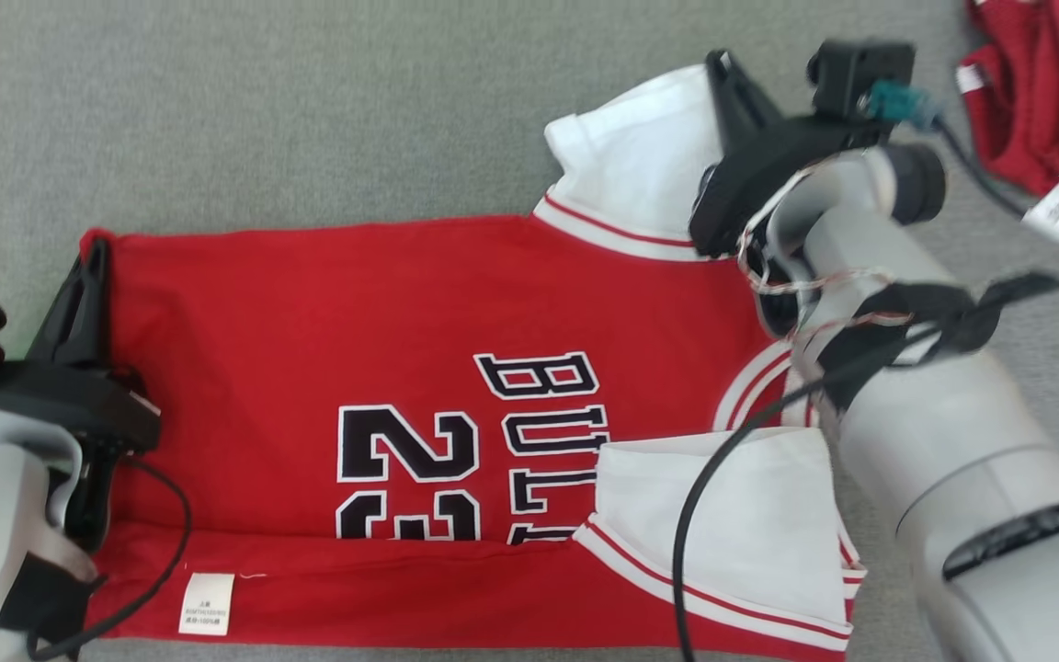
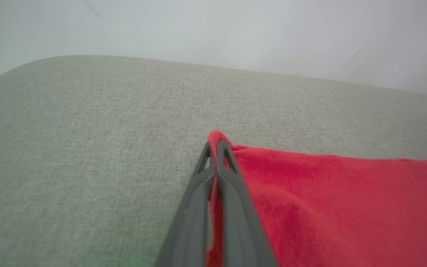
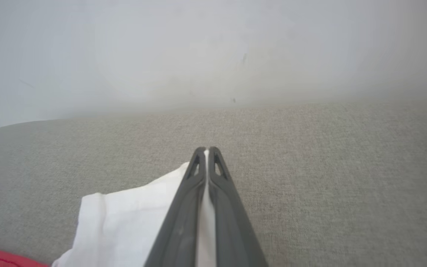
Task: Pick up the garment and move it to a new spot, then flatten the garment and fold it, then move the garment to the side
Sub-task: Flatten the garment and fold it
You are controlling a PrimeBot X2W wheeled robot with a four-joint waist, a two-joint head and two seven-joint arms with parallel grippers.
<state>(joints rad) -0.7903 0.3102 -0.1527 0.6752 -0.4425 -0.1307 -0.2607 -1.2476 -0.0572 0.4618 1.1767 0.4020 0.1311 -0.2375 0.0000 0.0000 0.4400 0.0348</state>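
Observation:
The garment [image 1: 309,340] is a red jersey with white sleeves and black lettering, spread across the grey cloth surface with its near long edge folded over. My left gripper [image 1: 93,262] is shut on its far hem corner at the left; red cloth [image 2: 310,200] runs between the two dark fingers [image 2: 232,193] in the left wrist view. My right gripper [image 1: 723,69] is shut on the far white sleeve [image 1: 640,156]; white fabric [image 3: 132,222] shows pinched between its fingertips [image 3: 219,174]. The near white sleeve [image 1: 750,524] lies flat to the left of my right forearm.
Another red garment [image 1: 1044,101] with a white tag lies at the far right corner. The grey surface [image 1: 263,110] stretches beyond the jersey. A black cable [image 1: 704,496] from my right arm hangs over the near sleeve.

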